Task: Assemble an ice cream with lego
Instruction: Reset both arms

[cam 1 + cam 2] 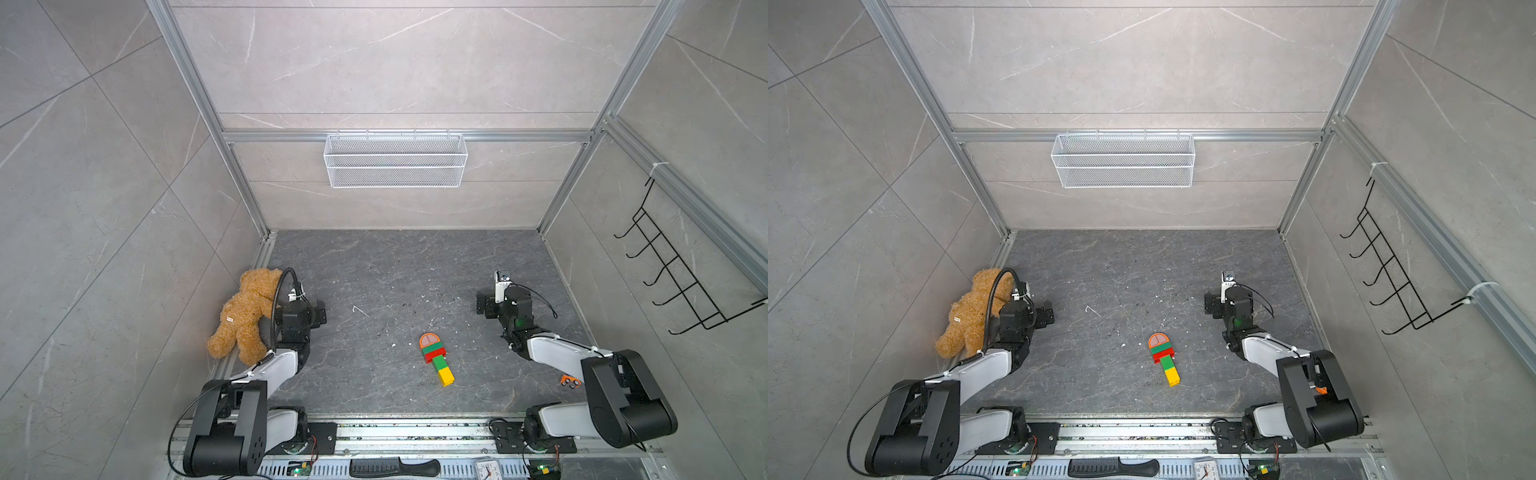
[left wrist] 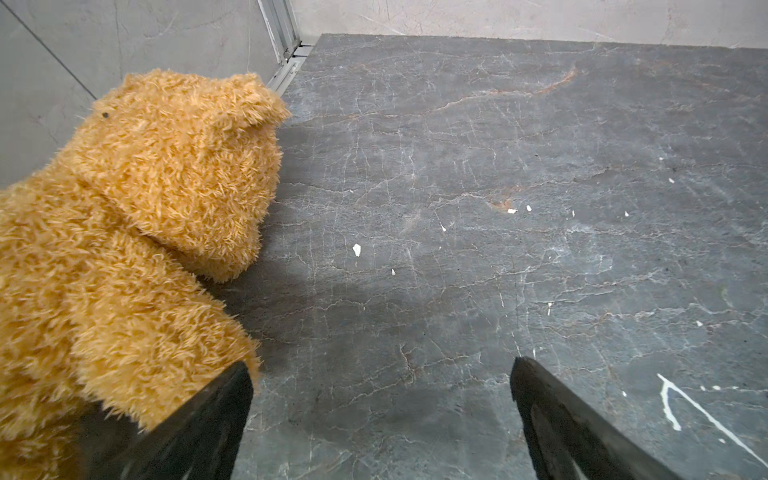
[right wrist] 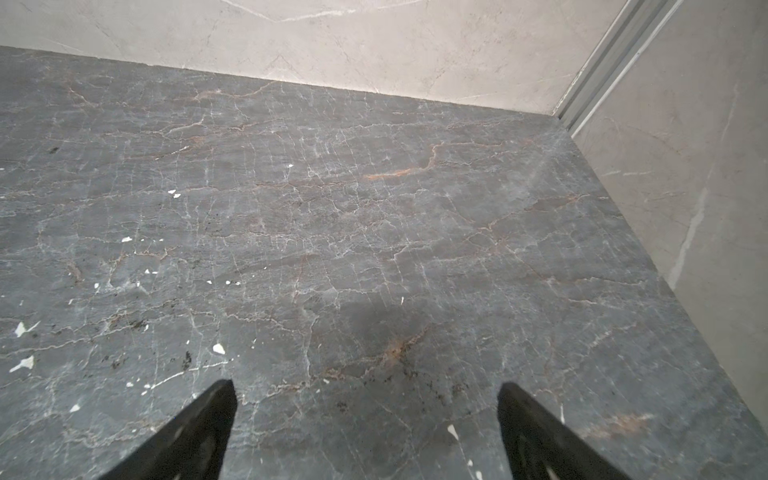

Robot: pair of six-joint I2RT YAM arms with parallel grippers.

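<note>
Item: ice cream (image 1: 435, 358), 5 pieces joined, lying flat. Both left gripper (image 2: 380, 370) and right gripper (image 3: 365, 388): fingers wide, empty. Judged complete; move arms well clear of it.

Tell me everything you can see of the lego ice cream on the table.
The ice cream is a small, fully joined figure of glossy plastic bricks. An orange half-round cap with a pale face tops a wide green brick and a wide red brick. A narrow stem follows: a green stem brick, then a yellow brick at its end. It lies flat on the dark marbled table, cap pointing away from the robot, stem slanting to the robot's right. Only the table touches it.
</note>
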